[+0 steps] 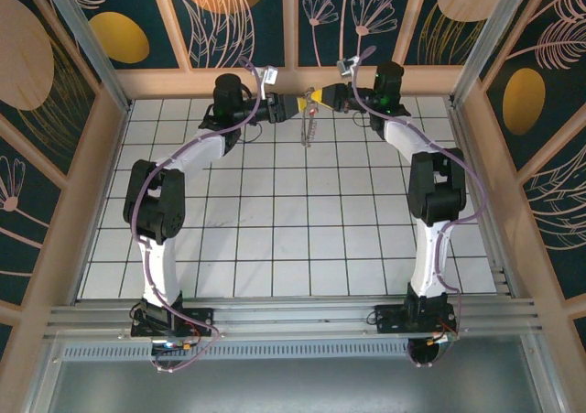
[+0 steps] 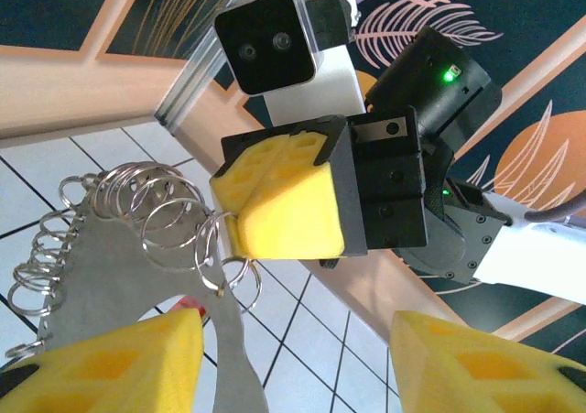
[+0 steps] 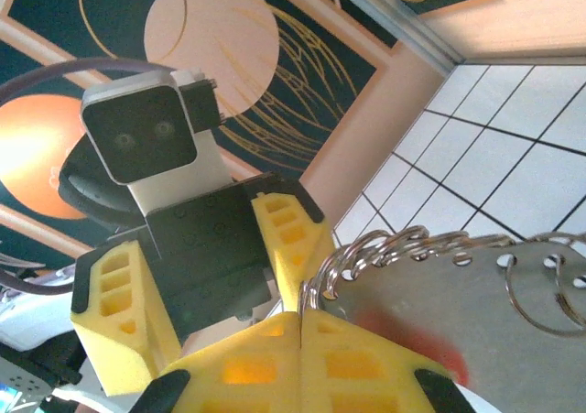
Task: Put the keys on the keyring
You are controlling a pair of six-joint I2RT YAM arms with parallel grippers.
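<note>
Silver keyring [image 3: 458, 285], apparently in right claw [image 3: 300, 331]

Left arm [image 1: 157, 271] and right arm [image 1: 426, 259] had white link shells, black joint housings and lilac cables [image 3: 55, 67] alongside. Fingers [image 2: 293, 202] were yellow blocks with moulded recesses, set in black screw-fastened carriers. A white box camera [image 2: 275, 47] topped each wrist; a green light [image 2: 448, 74] glowed on one black housing.
</note>
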